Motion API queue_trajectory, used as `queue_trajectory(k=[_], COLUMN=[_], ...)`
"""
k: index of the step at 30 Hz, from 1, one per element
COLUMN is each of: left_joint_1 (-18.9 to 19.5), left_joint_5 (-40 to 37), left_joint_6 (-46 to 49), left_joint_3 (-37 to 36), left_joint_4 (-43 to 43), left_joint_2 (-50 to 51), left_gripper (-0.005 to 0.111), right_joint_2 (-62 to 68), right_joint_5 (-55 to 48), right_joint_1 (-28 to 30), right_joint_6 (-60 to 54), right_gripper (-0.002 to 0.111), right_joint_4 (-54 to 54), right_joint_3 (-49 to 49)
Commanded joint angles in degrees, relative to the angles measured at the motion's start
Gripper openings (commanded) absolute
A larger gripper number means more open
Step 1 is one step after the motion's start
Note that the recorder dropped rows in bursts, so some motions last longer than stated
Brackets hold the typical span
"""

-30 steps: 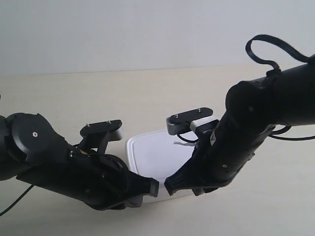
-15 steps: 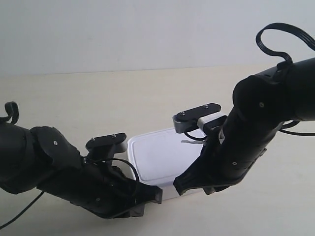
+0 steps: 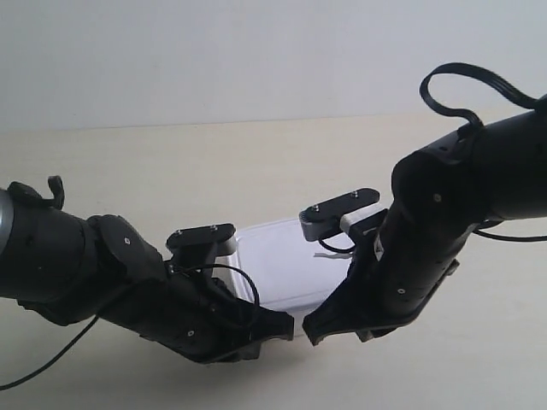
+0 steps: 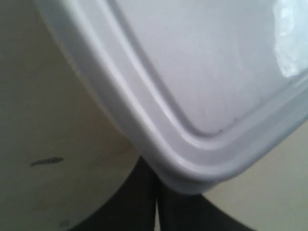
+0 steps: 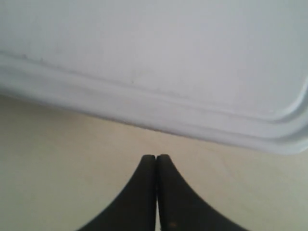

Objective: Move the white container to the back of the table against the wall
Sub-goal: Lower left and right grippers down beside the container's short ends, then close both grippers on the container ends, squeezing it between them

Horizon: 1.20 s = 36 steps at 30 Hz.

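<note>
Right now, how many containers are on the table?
1: the container on the table, left gripper and right gripper by its edge. The arms may hide more.

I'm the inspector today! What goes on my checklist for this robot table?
Surface: pale cream table, with one small dark mark.
Job's things: white container, lid on, between the two arms, not yet against the wall.
Clutter: nothing seen.
Hands: left hand shut, tips at the container's corner; right hand shut, just short of its long edge.
Cables: black cable loop above the arm at the exterior view's right; thin cable on the other arm.
Surroundings: plain pale wall only.
</note>
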<state>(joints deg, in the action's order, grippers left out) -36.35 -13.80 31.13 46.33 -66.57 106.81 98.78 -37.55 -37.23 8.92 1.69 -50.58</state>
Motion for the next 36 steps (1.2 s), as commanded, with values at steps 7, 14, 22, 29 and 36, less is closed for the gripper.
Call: queue_trajectory(k=[7,14,22,29,36], left_joint_1=[-0.21,-0.18,2.00,3.82,3.92], left_joint_5=[5.75,8.26,8.00,7.10,7.60], left_joint_6=[0.67,0.67,1.22,1.35,1.49], left_joint_3=[0.45,0.45,3.41,3.80,3.80], left_joint_4=[0.22,0.37,1.31,1.42,1.51], left_joint_2=[-0.09,-0.09,-0.09,-0.09,1.20], left_gripper=[0.000,0.000,0.000,0.000,0.000], right_joint_2=[1.21,1.56,5.15,5.43,7.50], right_joint_5=[6.10,10.81,13.02,15.52,15.03], right_joint_1=[-0.12,-0.12,-0.12,-0.12,-0.12], right_joint_6=[1.60,3.54,4.32,4.61,4.61], right_gripper=[0.000,0.000,0.000,0.000,0.000], right_joint_4=[-0.48,-0.22,0.11,0.11,-0.15], right_joint_3=[-0.01,-0.01,-0.22,-0.48,-3.35])
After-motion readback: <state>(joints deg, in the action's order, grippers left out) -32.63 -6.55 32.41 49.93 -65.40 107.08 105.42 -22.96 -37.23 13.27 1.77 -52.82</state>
